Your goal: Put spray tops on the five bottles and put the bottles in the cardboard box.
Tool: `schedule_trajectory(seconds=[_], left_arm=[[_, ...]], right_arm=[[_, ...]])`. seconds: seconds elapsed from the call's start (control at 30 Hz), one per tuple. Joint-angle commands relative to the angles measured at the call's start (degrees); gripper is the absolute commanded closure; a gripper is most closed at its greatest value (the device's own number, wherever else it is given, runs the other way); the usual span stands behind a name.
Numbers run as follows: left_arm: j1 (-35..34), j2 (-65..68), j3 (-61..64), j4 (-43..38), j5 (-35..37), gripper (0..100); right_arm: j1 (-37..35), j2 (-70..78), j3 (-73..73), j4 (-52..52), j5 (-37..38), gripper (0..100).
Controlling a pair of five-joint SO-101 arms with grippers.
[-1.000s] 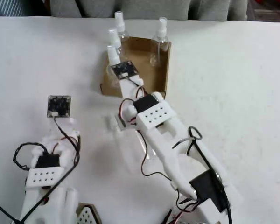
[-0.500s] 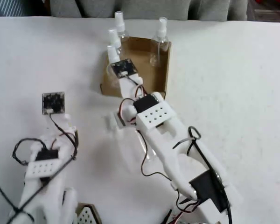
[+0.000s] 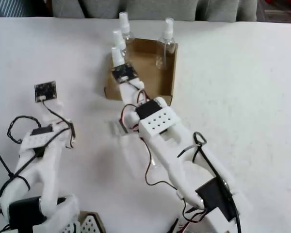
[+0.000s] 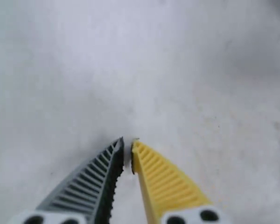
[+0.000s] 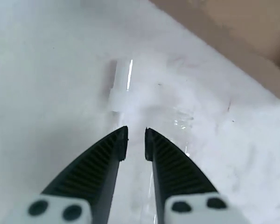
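- High view: the left arm [image 3: 39, 145] has swung outward, and its wrist board [image 3: 45, 91] now sits farther from the brown cardboard box [image 3: 157, 80] than a second ago. The right arm [image 3: 160, 121] has only nudged a little to the left.
- Four clear plastic bottles with white spray tops [image 3: 167, 36] stand in the box as before. The fifth clear bottle [image 3: 116, 127] lies where it lay on the white counter [image 3: 242, 97], just beside the right arm.
- Left wrist view: the left claw [image 4: 127, 148] is pinched almost closed on nothing, above bare counter.
- Right wrist view: the right claw [image 5: 136, 135] is parted by a narrow slit and grips nothing I can make out. It hangs just short of the lying bottle's white top [image 5: 122, 95], which lies loose beside the bottle. A corner of the box shows beyond.
- What it means, as I judge it: the capping looks unfinished and the left arm is clearing out of the way. What is left is to put the spray top on the last bottle and then stand it in the box with the others.
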Motion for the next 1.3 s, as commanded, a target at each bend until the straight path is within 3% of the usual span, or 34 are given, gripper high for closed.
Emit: schedule_trajectory(seconds=[0.0, 0.17, 0.57, 0.9, 1.27], left_arm=[[-0.75, 0.04, -3.08, 0.35, 0.70, 95], [-1.63, 0.04, -3.16, 0.26, 0.70, 95], [-1.36, 0.04, -3.16, 0.26, 0.53, 95], [-1.36, 0.04, -3.08, 0.26, 0.44, 95], [-1.36, 0.04, -2.99, 0.26, 0.35, 95]], right_arm=[[-1.80, -2.15, 0.88, -2.77, 2.02, 95.9], [-2.59, -2.15, 5.01, -10.33, 2.73, 92.5], [-3.03, 3.21, 3.25, -14.55, 9.49, 78.1], [-5.85, 12.18, -1.05, -14.64, 17.76, 77.9], [-5.67, 12.53, -1.05, -17.63, 18.11, 77.9]])
